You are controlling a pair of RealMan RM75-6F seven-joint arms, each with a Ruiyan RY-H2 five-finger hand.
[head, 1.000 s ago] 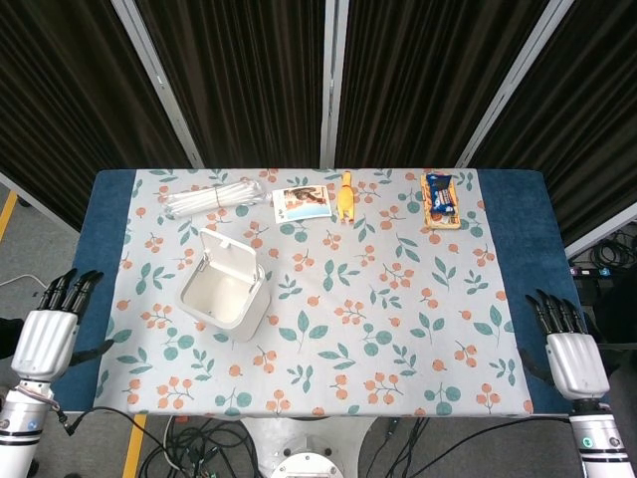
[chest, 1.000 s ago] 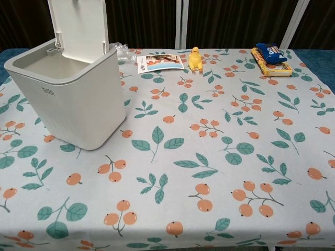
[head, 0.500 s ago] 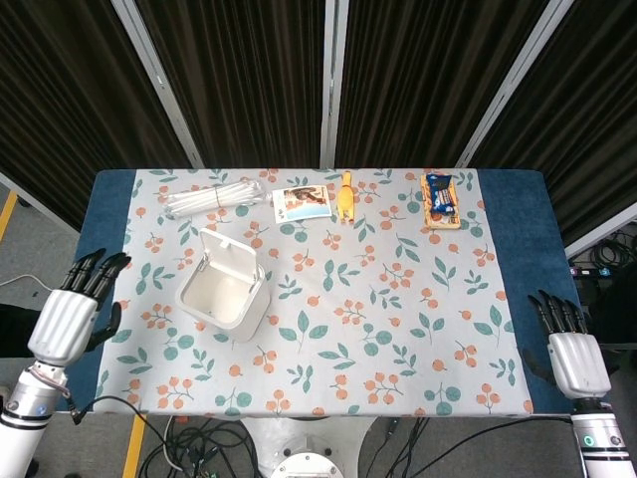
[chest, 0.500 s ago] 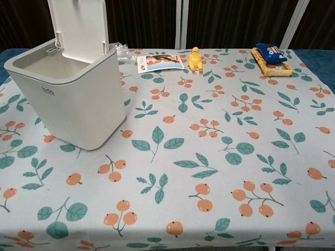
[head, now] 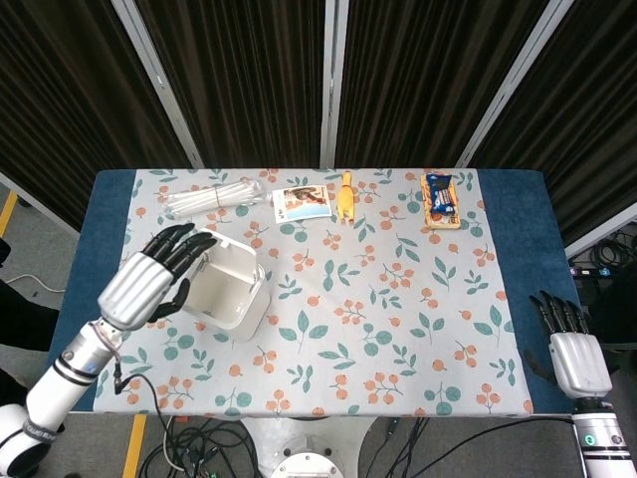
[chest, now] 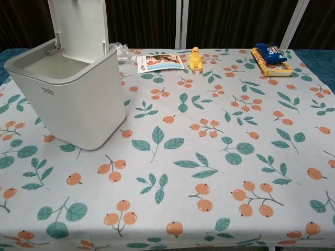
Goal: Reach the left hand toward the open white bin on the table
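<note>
Head view: my left hand (head: pixel 149 277) has swung in from the table's left edge, where it sat half a second ago, and now hovers over the left rim of the white bin (head: pixel 231 289). Its fingers (head: pixel 182 242) are apart and lightly curled, holding nothing; the tips overlap the bin's far-left corner, but I cannot tell whether they touch it. The bin stands left of centre on the table (head: pixel 518 214), lid up, in the same place as before. I judge the reach almost done. My right hand (head: pixel 572 349) rests off the near-right corner, fingers extended and empty, unmoved.

Chest view: the white bin (chest: pixel 78 99) fills the left side, lid raised at the far side, interior apparently empty. Neither hand shows here, so contact stays unconfirmed.
</note>
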